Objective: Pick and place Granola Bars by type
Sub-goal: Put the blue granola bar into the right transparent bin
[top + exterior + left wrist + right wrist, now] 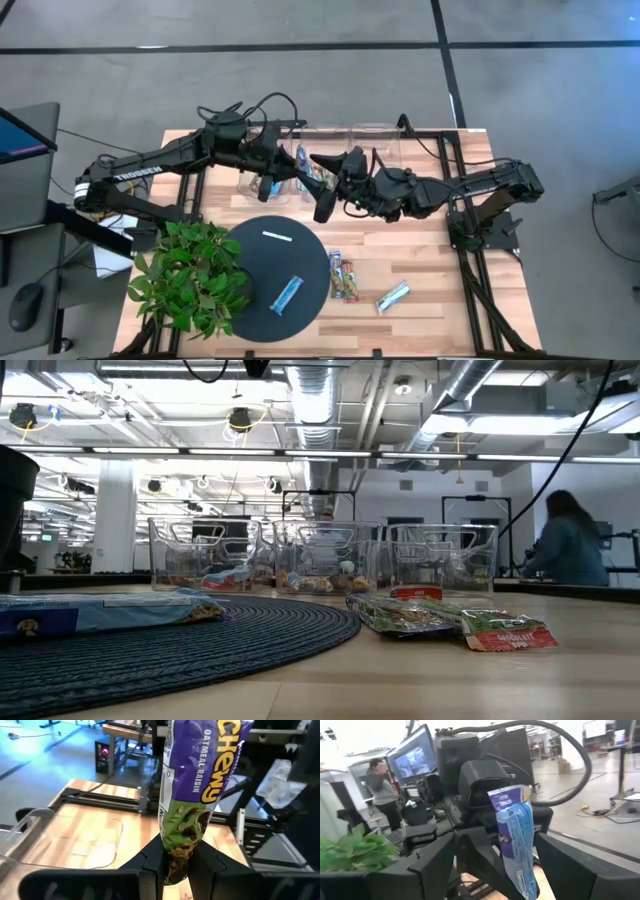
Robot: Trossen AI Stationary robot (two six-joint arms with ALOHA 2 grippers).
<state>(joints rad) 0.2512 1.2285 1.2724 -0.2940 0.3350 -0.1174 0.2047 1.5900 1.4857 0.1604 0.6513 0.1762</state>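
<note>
Surface (420, 270): pale wooden top carrying a round dark mat (275, 280), a leafy plant (190, 275) and three clear bins (320, 150) along the far edge.
Left tool (177, 865): fingers pressed together on the lower end of a purple-and-green bar (195, 785), which stands upright above the bins.
Right tool (495, 865): fingers spread wide on either side of the same bar, seen here from its blue-and-purple back (517, 840); not gripping it.
Bar on mat: one blue bar (287, 295) near the mat's front edge, with a thin white strip (277, 236) farther back.
Bars on bare wood: a red-and-green pair (343, 277) just right of the mat; a silvery-blue one (392, 297) near them.
Bins: the left and middle ones hold several wrapped bars (320, 582), kinds unclear; the right one looks empty.
Background: a person (568, 545) beyond the surface.
</note>
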